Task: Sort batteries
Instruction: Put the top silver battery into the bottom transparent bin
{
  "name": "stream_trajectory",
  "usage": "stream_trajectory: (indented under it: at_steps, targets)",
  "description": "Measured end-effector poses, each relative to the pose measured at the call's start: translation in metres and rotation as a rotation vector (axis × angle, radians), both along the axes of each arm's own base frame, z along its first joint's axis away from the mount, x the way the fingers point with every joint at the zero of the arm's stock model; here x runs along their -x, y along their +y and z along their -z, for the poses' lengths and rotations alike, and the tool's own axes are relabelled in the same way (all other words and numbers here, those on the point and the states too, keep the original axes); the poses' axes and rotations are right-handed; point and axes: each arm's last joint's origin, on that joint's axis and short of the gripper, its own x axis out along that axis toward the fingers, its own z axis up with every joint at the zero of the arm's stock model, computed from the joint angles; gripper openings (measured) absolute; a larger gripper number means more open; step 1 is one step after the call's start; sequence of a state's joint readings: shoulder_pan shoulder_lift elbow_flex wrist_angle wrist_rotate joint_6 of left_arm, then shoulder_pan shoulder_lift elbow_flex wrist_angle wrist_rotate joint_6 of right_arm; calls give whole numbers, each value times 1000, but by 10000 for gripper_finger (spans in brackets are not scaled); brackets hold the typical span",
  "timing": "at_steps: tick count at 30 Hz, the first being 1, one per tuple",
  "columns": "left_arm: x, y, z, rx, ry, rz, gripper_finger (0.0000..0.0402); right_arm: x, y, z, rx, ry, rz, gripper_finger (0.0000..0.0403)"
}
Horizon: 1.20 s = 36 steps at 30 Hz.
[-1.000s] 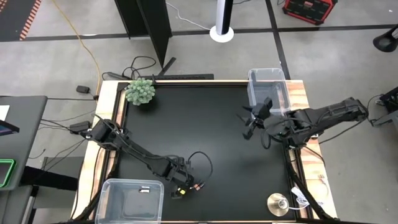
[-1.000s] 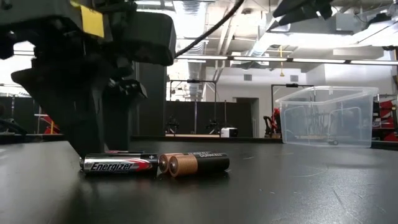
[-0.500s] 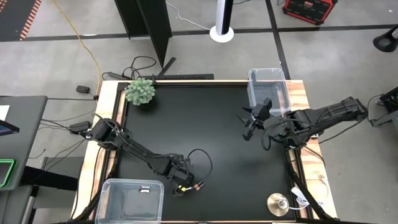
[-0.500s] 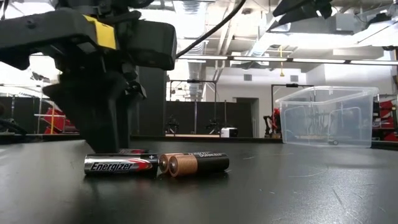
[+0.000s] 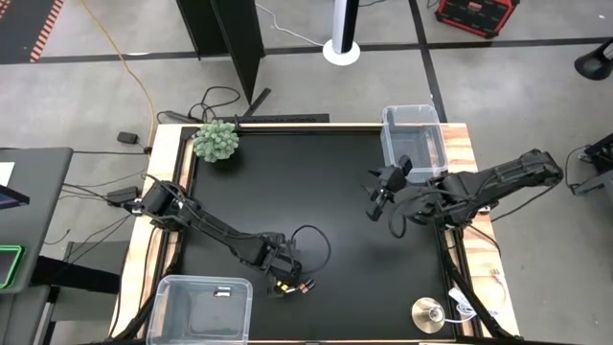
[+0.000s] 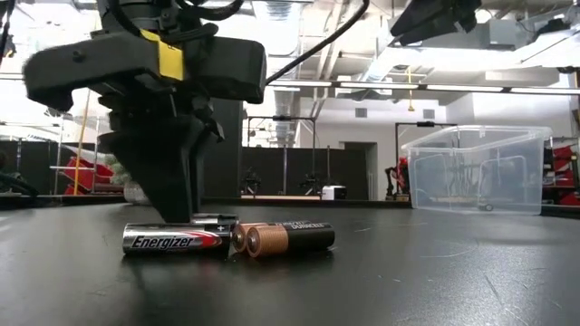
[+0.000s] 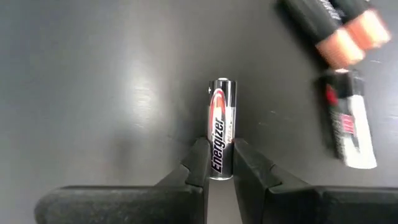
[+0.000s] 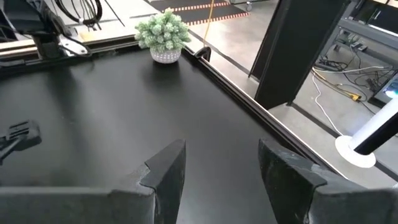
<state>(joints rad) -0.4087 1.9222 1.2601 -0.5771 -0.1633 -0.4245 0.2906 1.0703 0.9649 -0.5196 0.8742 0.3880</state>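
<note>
We had left gripper fingers clamped on silver Energizer battery; grasp step. Next: lift, carry to clear bin. Right gripper hung open.

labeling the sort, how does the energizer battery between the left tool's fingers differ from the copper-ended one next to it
The Energizer battery is silver with a red mark and black lettering; the copper-ended battery is dark with a copper end.

In the left wrist view the Energizer battery lies between the fingers of the left tool; the copper-ended battery lies free, nothing gripping it.

Both are small cylinders lying flat on the black table.
</note>
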Motion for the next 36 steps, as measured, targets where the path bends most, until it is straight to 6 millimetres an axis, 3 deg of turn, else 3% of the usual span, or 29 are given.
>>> stream_trajectory:
  at_steps: [8, 11, 17, 22, 28, 36]
  targets:
    - [2, 1, -59, -107, -108, 4, 37, -3, 25, -7, 65, -33, -150, 214]
    - [9, -4, -90, -131, -182, 25, 37, -3, 36, -9, 82, -58, -205, 214]
    - [44, -25, -153, -107, -313, 119, 37, -4, 52, -7, 86, -66, -268, 214]
    - [88, -53, -197, -36, -440, 269, 37, -17, 72, 11, 123, 7, -334, 214]
    - [135, -85, -204, 89, -388, 327, 37, -47, 109, 46, 153, 69, -523, 214]
    - [173, -124, -181, 251, -184, 183, 37, -91, 156, 90, 102, 144, -846, 214]
